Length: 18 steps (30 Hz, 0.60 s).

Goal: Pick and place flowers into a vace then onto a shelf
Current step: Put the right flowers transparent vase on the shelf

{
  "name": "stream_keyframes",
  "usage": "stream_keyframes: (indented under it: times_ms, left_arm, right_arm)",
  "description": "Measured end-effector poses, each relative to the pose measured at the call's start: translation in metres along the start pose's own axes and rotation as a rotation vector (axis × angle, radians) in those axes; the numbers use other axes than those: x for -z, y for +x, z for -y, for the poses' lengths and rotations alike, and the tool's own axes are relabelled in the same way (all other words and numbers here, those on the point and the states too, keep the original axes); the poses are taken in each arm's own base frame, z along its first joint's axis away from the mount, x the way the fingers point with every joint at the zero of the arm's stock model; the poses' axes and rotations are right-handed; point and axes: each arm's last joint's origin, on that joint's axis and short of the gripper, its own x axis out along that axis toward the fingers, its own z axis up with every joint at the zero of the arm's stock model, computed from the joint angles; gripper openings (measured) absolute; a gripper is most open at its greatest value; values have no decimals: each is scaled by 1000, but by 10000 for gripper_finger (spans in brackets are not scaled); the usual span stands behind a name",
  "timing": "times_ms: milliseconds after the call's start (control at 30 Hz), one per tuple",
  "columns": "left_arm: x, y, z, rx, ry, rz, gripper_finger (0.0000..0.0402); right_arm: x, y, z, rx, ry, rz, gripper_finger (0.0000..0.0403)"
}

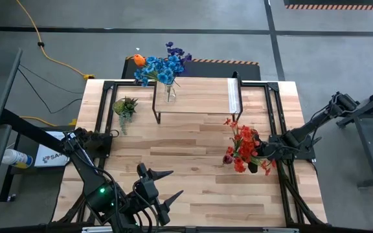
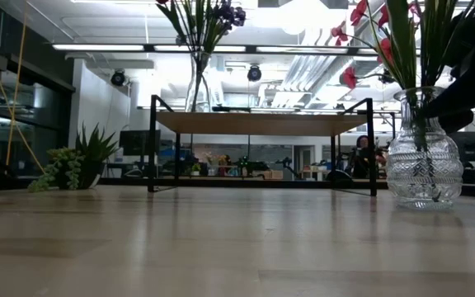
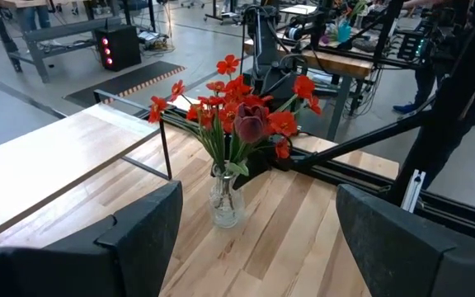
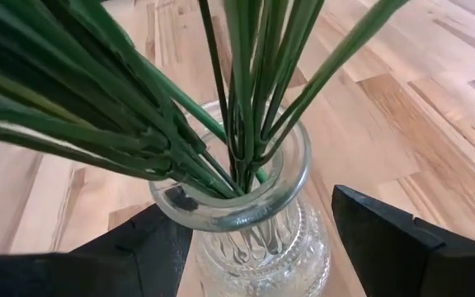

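Red flowers stand in a clear ribbed glass vase on the table's right part, seen also in the left wrist view as red flowers. My right gripper is open, one finger on each side of this vase's neck. Blue, purple and orange flowers stand in a second glass vase on the left end of the shelf. My left gripper waits open near the table's near edge, pointing toward the red flowers. My right gripper comes at the vase slanting down from the table's right side. Its fingers flank the neck just under the rim. A gap shows beside one finger. Whether the other finger touches the glass I cannot tell. The vase stands upright on the table.
A small spiky green plant sits left of the shelf. The shelf's black legs stand on the table's far half. Bare wood lies between the two grippers. Black frame rails run along the table's right side.
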Motion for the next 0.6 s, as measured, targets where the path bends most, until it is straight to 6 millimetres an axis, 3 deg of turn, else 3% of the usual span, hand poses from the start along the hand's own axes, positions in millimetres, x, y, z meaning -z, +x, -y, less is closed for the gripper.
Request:
stream_keyframes:
  times_ms: [600]
  left_arm:
    - [0, 0, 0, 0, 0, 0, 353]
  right_arm:
    - [7, 18, -7, 49, -23, -8, 275]
